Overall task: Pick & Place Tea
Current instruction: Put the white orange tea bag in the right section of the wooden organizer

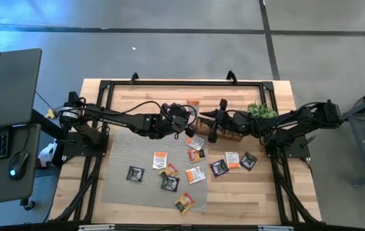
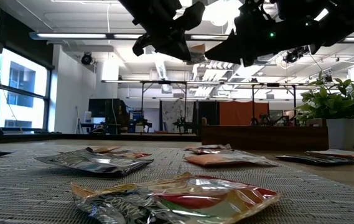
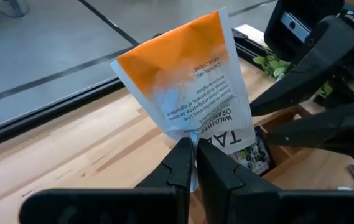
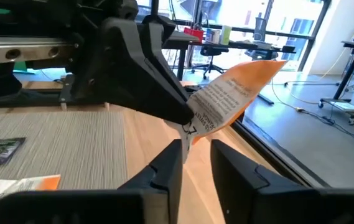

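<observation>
Orange-white sachet [image 3: 186,81] pinched in left gripper [image 3: 194,149]

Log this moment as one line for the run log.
left gripper: shut on orange-and-white tea sachet, held up | right gripper: open, fingers either side of sachet's corner | wooden tray: nearby

1. Held tea sachet [image 3: 183,81]: orange top half, white lower half w/ black print.
2. Left gripper [image 3: 194,165] & right gripper [image 4: 195,163]: dark/black.
3. Loose sachets on table: some black [image 1: 135,173], some orange-white [image 1: 160,159].
4. Mat [image 1: 121,151]: grey, fine woven stripes.
5. Table [image 1: 259,192]: light wood planks.
6. Tray [image 2: 257,137]: brown wood.
7. Plant [image 1: 262,110]: green; pot [image 2: 341,133] white.
</observation>
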You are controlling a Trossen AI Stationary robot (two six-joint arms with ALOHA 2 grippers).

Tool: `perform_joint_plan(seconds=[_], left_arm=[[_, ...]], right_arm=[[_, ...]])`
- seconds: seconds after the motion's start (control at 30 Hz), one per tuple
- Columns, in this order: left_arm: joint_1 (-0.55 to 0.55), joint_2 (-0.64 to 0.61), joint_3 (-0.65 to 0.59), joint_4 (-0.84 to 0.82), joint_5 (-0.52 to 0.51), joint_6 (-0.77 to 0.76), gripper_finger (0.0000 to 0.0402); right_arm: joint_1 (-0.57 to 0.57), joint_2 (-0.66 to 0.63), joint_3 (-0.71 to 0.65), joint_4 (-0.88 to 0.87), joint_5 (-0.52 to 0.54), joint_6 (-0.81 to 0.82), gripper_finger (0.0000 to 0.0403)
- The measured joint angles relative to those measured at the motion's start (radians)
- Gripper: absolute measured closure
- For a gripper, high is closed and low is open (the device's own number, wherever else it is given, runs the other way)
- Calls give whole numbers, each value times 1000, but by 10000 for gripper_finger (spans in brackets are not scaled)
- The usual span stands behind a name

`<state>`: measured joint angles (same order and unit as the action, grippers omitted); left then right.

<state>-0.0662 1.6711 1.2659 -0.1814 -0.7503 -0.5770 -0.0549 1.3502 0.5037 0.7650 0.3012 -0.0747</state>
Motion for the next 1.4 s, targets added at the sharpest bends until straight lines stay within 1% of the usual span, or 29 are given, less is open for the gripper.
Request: perform_joint_plan(seconds=[0.17,0.3,0.53,0.9,1.07,1.17,1.3,1.37,1.4], left_arm=[[0,0,0,14,-2,6,383],[0,0,0,50,0,9,383],[0,0,2,165,70,79,383],[0,0,2,137,78,83,383],[0,0,2,135,78,83,383],[0,0,2,128,78,83,383],[0,0,2,126,78,82,383],[0,0,2,126,81,83,383],[0,0,2,126,85,89,383]], right_arm=[[0,0,0,-12,-1,17,289],[0,0,0,-10,-32,26,280],[-7,0,0,6,-21,48,279],[-15,0,0,7,-23,49,292],[-15,0,0,7,-24,49,314],[-15,0,0,7,-34,49,341],[-14,0,0,7,-72,49,387],[-14,0,0,6,-75,44,398],[-14,0,0,6,-74,37,397]])
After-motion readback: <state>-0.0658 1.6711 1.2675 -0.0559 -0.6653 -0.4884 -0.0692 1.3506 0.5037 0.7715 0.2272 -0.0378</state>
